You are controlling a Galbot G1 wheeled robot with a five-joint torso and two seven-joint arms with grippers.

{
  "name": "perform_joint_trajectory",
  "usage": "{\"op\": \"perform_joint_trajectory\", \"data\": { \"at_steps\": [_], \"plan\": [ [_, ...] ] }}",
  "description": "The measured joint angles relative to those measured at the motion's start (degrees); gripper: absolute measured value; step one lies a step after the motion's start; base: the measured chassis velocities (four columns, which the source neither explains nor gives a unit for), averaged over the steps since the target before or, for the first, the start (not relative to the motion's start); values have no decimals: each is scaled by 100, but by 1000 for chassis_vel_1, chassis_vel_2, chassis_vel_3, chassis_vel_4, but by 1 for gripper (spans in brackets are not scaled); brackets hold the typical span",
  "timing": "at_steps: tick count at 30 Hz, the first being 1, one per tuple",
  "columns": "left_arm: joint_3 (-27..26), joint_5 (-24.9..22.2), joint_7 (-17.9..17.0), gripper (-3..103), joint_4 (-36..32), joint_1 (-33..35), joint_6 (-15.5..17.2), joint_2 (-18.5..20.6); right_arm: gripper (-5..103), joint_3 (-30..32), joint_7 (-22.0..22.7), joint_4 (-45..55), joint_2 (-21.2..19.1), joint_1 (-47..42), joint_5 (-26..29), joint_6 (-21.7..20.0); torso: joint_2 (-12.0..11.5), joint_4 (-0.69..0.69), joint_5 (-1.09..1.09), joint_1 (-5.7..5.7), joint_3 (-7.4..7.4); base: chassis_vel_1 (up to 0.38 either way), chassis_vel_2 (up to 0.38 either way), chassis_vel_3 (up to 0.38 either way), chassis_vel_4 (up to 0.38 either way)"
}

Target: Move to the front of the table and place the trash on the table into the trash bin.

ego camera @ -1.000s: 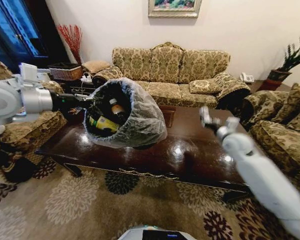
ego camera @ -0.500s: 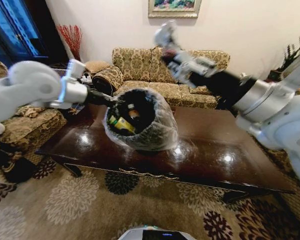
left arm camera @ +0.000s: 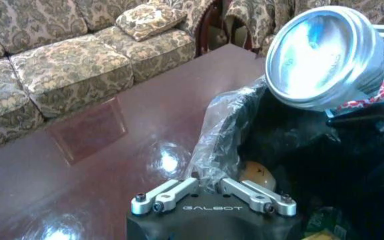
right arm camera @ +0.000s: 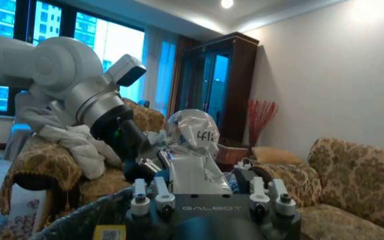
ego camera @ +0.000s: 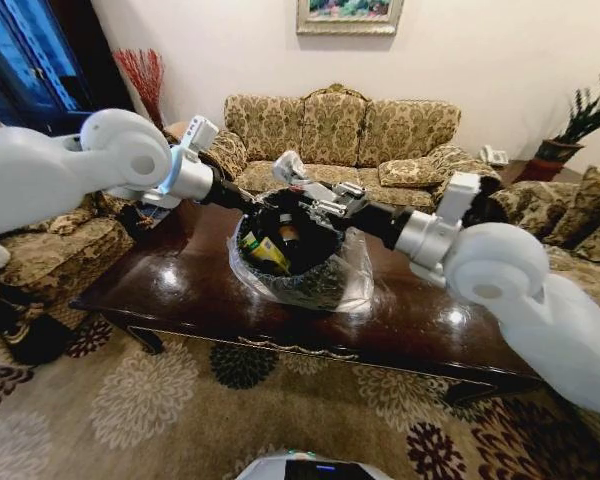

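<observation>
The table (ego camera: pixel 400 300) carries the trash bin (ego camera: pixel 310 285), upright and resting near the middle, nearer the front edge. Left gripper (ego camera: pixel 248 203) is at the bin's rim on the left, jaws pinched on the grey bag lining. Right gripper (ego camera: pixel 298 185) hangs over the bin's mouth, jaws opening around a silver-white wrapper (right arm camera: pixel 190 131), or so it looks. Inside the bin lie the tan bottle (ego camera: pixel 288 236) and green-yellow packet (ego camera: pixel 265 252).

One trash bin (ego camera: pixel 310 285), two end effectors
</observation>
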Motion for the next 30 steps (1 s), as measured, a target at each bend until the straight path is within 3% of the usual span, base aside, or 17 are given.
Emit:
{"op": "perform_joint_trajectory", "data": {
  "at_steps": [6, 11, 14, 20, 23, 27, 29, 30],
  "plan": [
    [-14, -2, 2, 0, -26, -15, 5, 4, 86, -155, 75, 140, -6, 10, -10, 23, 0, 1, 0, -1, -1, 0, 0, 0, 0],
    [-31, -6, 2, 0, -36, 2, 3, 0, 99, -91, 127, 210, -27, 30, 140, 40, 0, 0, 2, -1, 0, 0, 0, 0, 0],
    [-31, -5, 1, 0, -47, 3, 0, -44, 100, 27, 240, 228, -75, 44, 296, 140, 0, 0, 2, -1, -1, 0, 0, 0, 0],
    [-108, 3, -161, 0, -97, -101, 5, -309, 100, 648, 1039, 175, -284, 183, 1097, 429, 0, 1, 1, -1, 0, 0, 0, 0, 0],
    [-259, 47, -473, 0, -165, -271, 37, -753, 100, 1443, 1512, -213, -562, 3, 1508, 655, 0, -1, 2, -1, -1, 0, 0, 0, 0],
    [-512, 153, -718, 0, -208, -326, 103, -1216, 100, 1910, 1913, -517, -732, -150, 1735, 769, 0, -2, 4, -1, -1, 0, 0, 0, 0],
    [-749, 312, -921, 0, -255, -401, 228, -1771, 100, 2258, 2006, -779, -881, -274, 1815, 681, 0, -2, 1, -1, -1, 0, 0, 0, 0],
    [-798, 479, -916, 0, -320, -621, 312, -2288, 100, 2357, 2006, -949, -979, -312, 1767, 639, 0, -3, 2, -1, -1, 0, 0, 0, 0]
  ]
}}
